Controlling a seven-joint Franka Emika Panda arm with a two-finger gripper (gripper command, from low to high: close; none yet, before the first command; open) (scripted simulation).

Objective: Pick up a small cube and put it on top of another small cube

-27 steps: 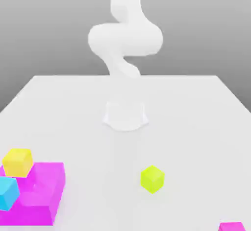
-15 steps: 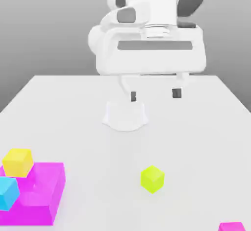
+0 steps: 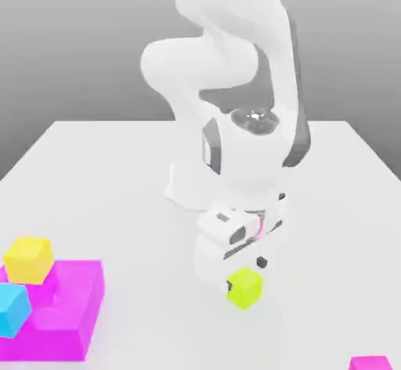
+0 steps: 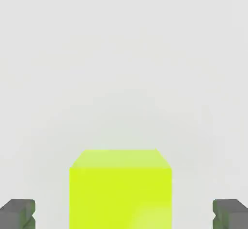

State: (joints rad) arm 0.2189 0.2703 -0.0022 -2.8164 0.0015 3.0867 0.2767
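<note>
My claw (image 3: pixel 245 274) is down from its earlier height, jaws wide, holding nothing. The lime cube (image 4: pixel 120 199) sits between my fingertips, clear of both; I judge the grasp ready for closing.

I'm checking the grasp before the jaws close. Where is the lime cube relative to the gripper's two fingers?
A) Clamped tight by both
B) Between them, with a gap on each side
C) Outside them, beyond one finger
B: in the hand view the lime cube sits between the open gripper's fingers, with pale surface showing on both sides of it.
</note>
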